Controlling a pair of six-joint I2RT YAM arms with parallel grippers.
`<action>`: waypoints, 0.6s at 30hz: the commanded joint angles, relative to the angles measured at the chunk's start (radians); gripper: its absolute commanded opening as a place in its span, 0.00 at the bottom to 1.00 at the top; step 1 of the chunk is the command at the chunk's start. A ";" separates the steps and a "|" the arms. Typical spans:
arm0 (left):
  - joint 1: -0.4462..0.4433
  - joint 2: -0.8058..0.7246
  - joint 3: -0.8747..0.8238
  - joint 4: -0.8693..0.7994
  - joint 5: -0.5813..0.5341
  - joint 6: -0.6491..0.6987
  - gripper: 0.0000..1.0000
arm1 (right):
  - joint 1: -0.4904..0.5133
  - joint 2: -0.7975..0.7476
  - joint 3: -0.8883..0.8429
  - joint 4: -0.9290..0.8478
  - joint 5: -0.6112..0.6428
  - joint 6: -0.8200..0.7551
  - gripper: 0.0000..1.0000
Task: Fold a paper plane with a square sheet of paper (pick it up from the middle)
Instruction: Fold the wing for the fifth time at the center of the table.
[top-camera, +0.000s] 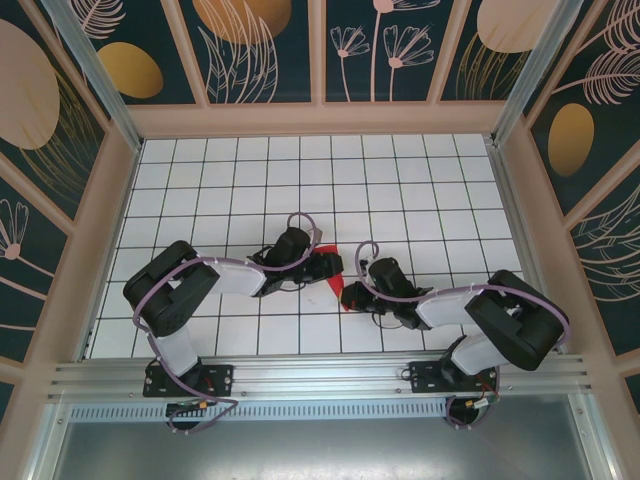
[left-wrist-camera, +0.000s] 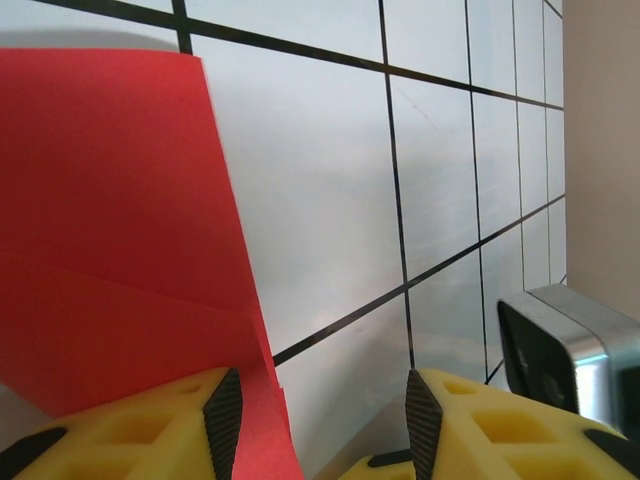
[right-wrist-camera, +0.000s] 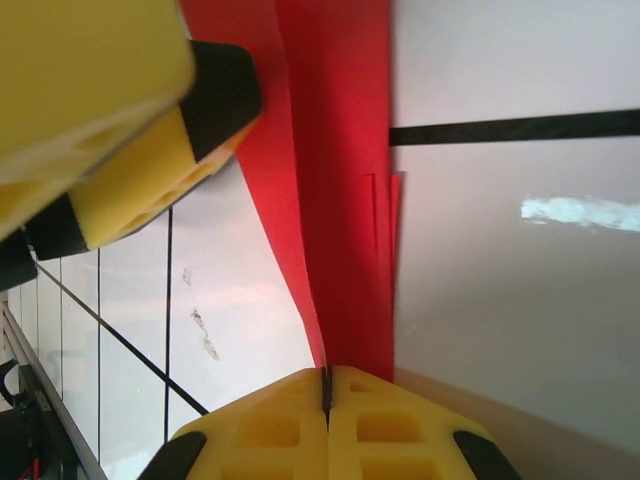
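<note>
The square sheet of paper (top-camera: 350, 298), folded, is sitting near the middle of the worktop (top-camera: 420, 200). The right gripper (right-wrist-camera: 326, 378), at its 4 o'clock, is pinching its edge with jaws closed tight. The left gripper (left-wrist-camera: 320, 415), at its 10 o'clock, is sitting with jaws apart around another edge.

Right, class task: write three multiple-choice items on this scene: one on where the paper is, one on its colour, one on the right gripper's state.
1. Where is the sheet of paper? A by the far wall; B between the left gripper and the right gripper; C on the rail.
2. Its colour? A blue; B white; C red.
3. The right gripper is: A shut on the sheet; B wide open; C shut on nothing.
Answers: B, the overhead view shows it between them; C, red in both wrist views; A, its jaws meet with the sheet pinched between.
</note>
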 joint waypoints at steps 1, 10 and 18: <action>0.007 -0.002 0.026 -0.017 0.019 0.033 0.51 | -0.013 0.037 -0.030 0.033 -0.048 0.030 0.04; 0.007 0.008 0.034 -0.004 0.063 0.048 0.53 | -0.033 0.049 -0.056 0.077 -0.062 0.073 0.04; 0.007 0.047 0.038 -0.021 0.046 0.048 0.51 | -0.035 0.029 -0.042 0.035 -0.068 0.066 0.09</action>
